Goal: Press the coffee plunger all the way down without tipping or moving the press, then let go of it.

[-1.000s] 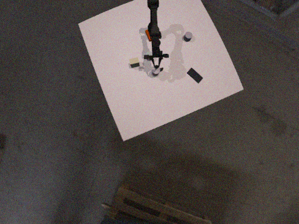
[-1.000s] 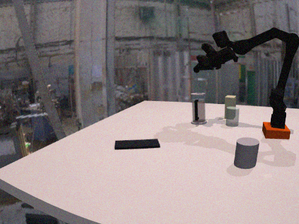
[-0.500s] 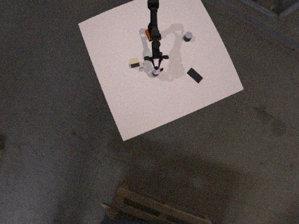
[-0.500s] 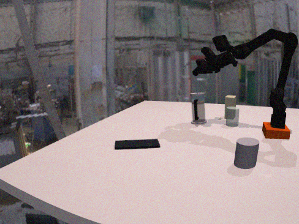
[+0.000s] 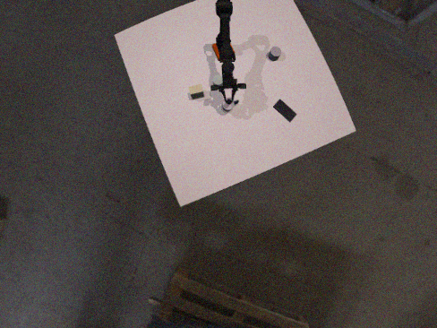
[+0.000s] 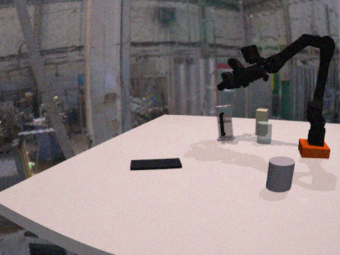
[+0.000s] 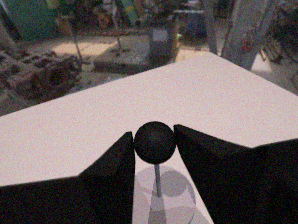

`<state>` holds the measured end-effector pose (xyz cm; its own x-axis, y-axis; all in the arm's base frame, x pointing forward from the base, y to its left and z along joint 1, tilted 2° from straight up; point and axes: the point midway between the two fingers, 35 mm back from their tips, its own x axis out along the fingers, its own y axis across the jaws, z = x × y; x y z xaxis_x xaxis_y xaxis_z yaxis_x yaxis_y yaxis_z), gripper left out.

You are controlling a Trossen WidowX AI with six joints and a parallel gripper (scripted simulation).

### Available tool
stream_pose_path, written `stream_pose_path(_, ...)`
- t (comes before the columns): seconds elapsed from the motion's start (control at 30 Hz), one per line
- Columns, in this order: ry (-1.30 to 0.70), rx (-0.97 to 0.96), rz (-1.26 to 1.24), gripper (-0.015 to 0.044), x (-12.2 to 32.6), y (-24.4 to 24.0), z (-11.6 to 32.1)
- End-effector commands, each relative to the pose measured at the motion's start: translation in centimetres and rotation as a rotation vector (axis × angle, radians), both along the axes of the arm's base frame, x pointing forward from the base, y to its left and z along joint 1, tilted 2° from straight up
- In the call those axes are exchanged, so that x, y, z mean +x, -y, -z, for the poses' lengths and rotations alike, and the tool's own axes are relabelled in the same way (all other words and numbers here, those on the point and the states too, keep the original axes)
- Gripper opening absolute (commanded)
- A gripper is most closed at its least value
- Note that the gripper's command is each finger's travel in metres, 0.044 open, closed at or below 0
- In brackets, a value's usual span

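One white table (image 6: 104,209) carries one glass coffee press (image 6: 224,122), with one grey cylinder (image 6: 280,173), one black slab (image 6: 155,164), one tan block (image 6: 262,115) and one pale tumbler (image 6: 264,132) around it. Above the press, one gripper (image 7: 154,145) clamps the black plunger knob (image 7: 154,142).

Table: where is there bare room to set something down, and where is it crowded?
Bare: the table stretch nearer the camera than the black slab and grey cylinder. Crowded: around the coffee press, glass, beige block and arm base.
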<state>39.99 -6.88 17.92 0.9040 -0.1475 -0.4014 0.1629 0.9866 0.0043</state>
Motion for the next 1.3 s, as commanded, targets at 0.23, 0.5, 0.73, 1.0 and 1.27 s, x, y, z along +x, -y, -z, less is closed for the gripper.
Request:
stream_pose_path(0.23,-0.108,0.023,0.003,0.0111,-0.1,-0.1,4.7)
stream_pose_path(0.5,-0.108,0.023,0.003,0.0111,0.2,0.0,4.5)
stream_pose_path(0.73,-0.108,0.023,0.003,0.0111,0.4,0.0,4.4)
stream_pose_path(1.0,-0.108,0.023,0.003,0.0111,0.6,0.0,4.3)
stream_pose_path(1.27,-0.108,0.023,0.003,0.0111,0.8,0.0,4.2)
